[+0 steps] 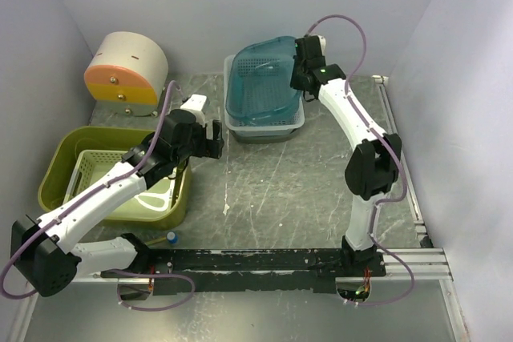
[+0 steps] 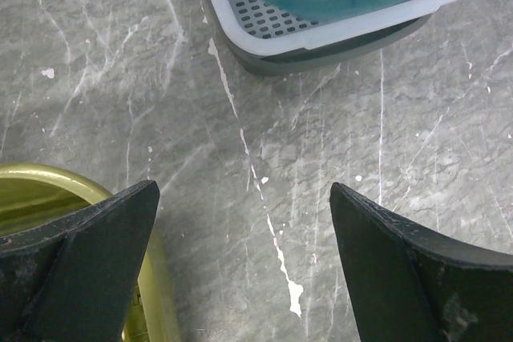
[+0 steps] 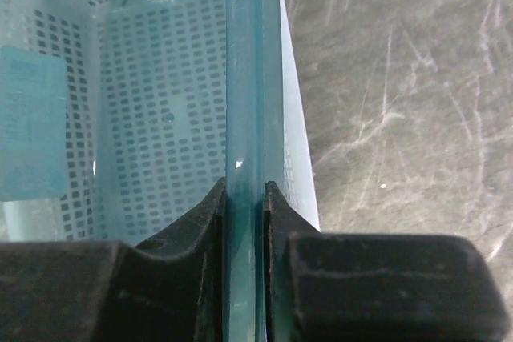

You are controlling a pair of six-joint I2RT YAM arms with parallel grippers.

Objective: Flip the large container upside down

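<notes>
Olive-green large container [image 1: 60, 166] sits upright, unturned; left tool [image 2: 243, 198] spread apart nearby, right tool [image 3: 243, 191] clamped on teal bin [image 1: 260, 78].

Plastics on a scratched grey surface [image 1: 304, 190]

The large container [image 1: 53, 170] is glossy olive-green plastic with bright reflections on its floor. The tray [image 1: 100, 164] in it is paler, duller slotted plastic. The teal bin [image 1: 260, 78] is smooth, translucent and solid, and the basket [image 1: 264, 125] under it is white perforated plastic. The surface looks matt and marbled, with white scuffs. The left gripper [image 2: 244, 222] has matt black, slightly grainy fingers [image 2: 409, 270].
</notes>
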